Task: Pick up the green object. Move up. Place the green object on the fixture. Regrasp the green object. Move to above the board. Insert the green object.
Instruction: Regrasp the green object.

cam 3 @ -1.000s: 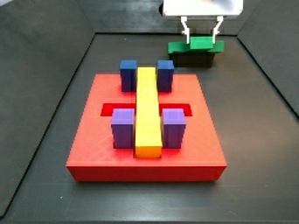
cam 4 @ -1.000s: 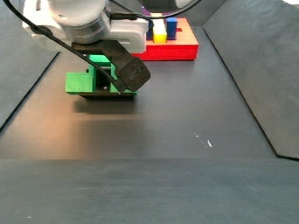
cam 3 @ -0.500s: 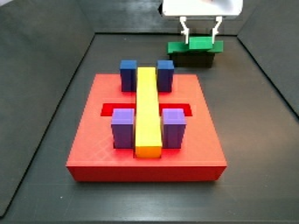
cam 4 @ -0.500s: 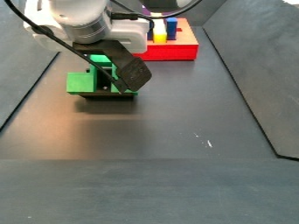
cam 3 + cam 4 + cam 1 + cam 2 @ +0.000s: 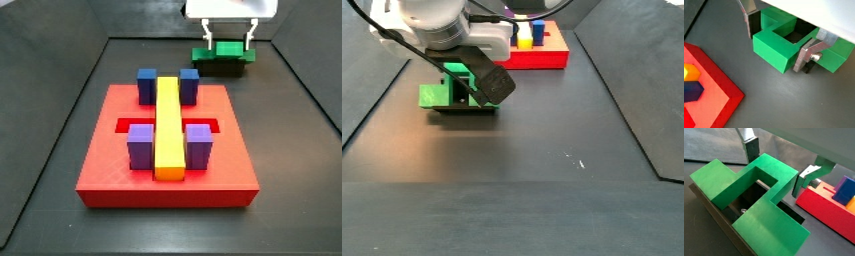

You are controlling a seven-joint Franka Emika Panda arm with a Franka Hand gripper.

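The green object (image 5: 225, 55) rests across the black fixture (image 5: 222, 69) at the far end of the floor, beyond the board (image 5: 118, 160). It also shows in a side view (image 5: 434, 95), on the fixture (image 5: 465, 110). My gripper (image 5: 230, 42) is down over it. In both wrist views the silver fingers (image 5: 753, 22) (image 5: 809, 177) stand on either side of the green object's raised part (image 5: 777, 44) (image 5: 767, 178). The gripper (image 5: 779, 50) (image 5: 775, 174) is open, with a small gap at one finger. The fixture's dark wall (image 5: 714, 214) shows under the green crossbar.
The red board carries blue blocks (image 5: 147, 78), purple blocks (image 5: 142, 146) and a long yellow bar (image 5: 168, 125). Its corner shows in both wrist views (image 5: 711, 95) (image 5: 827, 210), close to the fixture. Raised walls edge the dark floor (image 5: 543, 160).
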